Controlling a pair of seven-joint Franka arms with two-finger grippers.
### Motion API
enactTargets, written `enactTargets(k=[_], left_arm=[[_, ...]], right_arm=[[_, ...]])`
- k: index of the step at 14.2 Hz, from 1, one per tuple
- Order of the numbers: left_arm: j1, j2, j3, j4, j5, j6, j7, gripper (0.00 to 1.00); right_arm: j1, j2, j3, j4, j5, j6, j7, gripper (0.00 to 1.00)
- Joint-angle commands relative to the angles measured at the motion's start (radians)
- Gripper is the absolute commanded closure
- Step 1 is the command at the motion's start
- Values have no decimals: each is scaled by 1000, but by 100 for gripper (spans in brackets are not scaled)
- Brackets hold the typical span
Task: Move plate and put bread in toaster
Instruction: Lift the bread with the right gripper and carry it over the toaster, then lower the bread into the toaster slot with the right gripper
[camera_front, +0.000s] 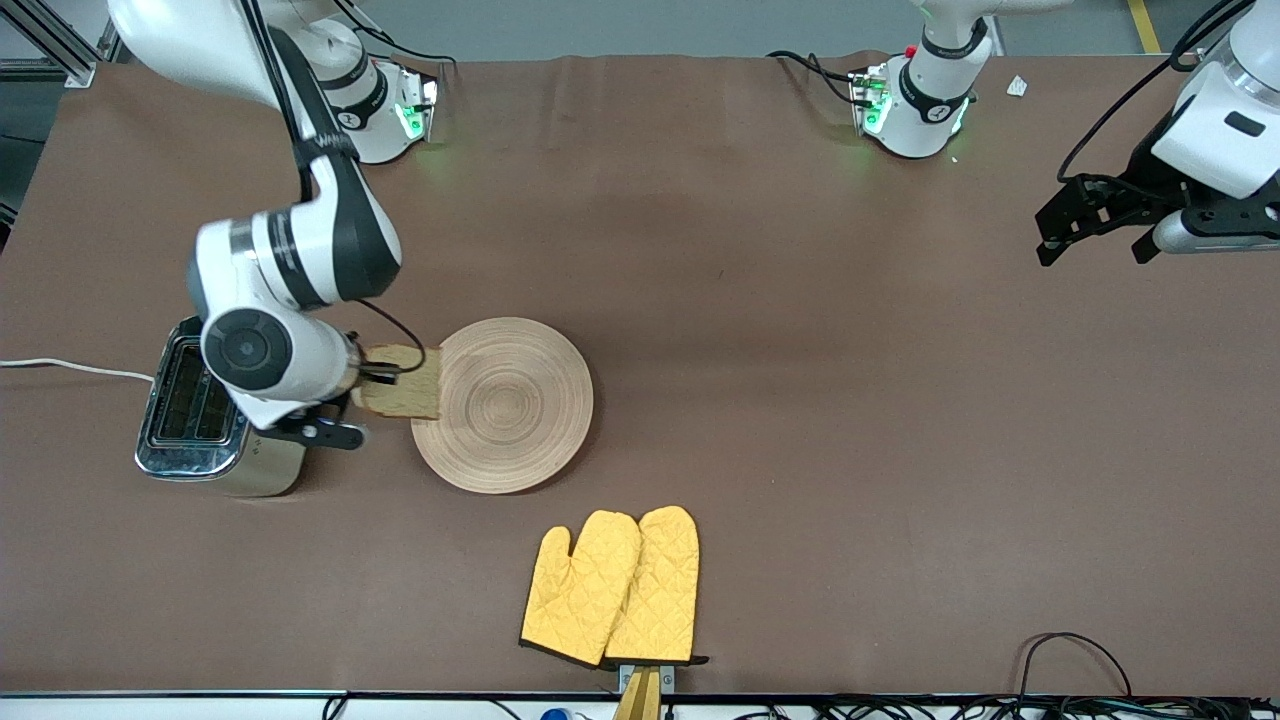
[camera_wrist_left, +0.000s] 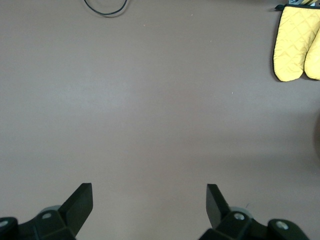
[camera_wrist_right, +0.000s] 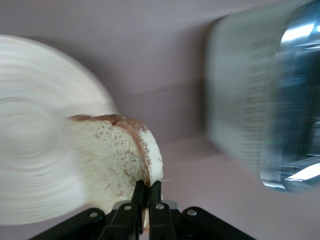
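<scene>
Because the right claw (camera_wrist_right: 148, 197) pinches the bread (camera_front: 404, 381) by only one crust edge, the slice could swing or slip free, and that thin hold is my main worry. Held up between the toaster (camera_front: 205, 420) and the plate (camera_front: 503, 404), the slice hangs partly over the plate's rim; if it arrives tilted, I judge its corner could catch the chrome top rather than enter a slot, and a hard nudge might shove the toaster along the tabletop (camera_front: 800, 350).

Toward the right arm's end stands the toaster, its two slots dark and, as far as the front view shows, empty. Beside it, the wooden plate lies flat with nothing resting on it. A pair of yellow oven mitts (camera_front: 612, 587) lies nearer the front camera than the plate. Well apart, the left claw (camera_wrist_left: 149, 206) waits with fingers spread wide, holding nothing, over bare tabletop at the left arm's end.
</scene>
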Motion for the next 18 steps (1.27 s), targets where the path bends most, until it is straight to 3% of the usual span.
enactTargets(k=[1, 4, 7, 10, 18], left_arm=[[0, -21, 23, -39, -11, 24, -3, 0], [22, -19, 21, -51, -12, 55, 5, 0], [19, -19, 20, -53, -11, 62, 14, 0], [14, -18, 15, -40, -3, 56, 75, 0], [23, -15, 18, -30, 1, 23, 104, 0]], right_arm=[[87, 28, -7, 21, -331, -112, 40, 100], [130, 42, -7, 13, -597, -176, 72, 100], [130, 75, -8, -26, -749, -178, 178, 100], [112, 91, -10, -40, -808, -215, 271, 100], [72, 91, -12, -79, -809, -236, 286, 99]])
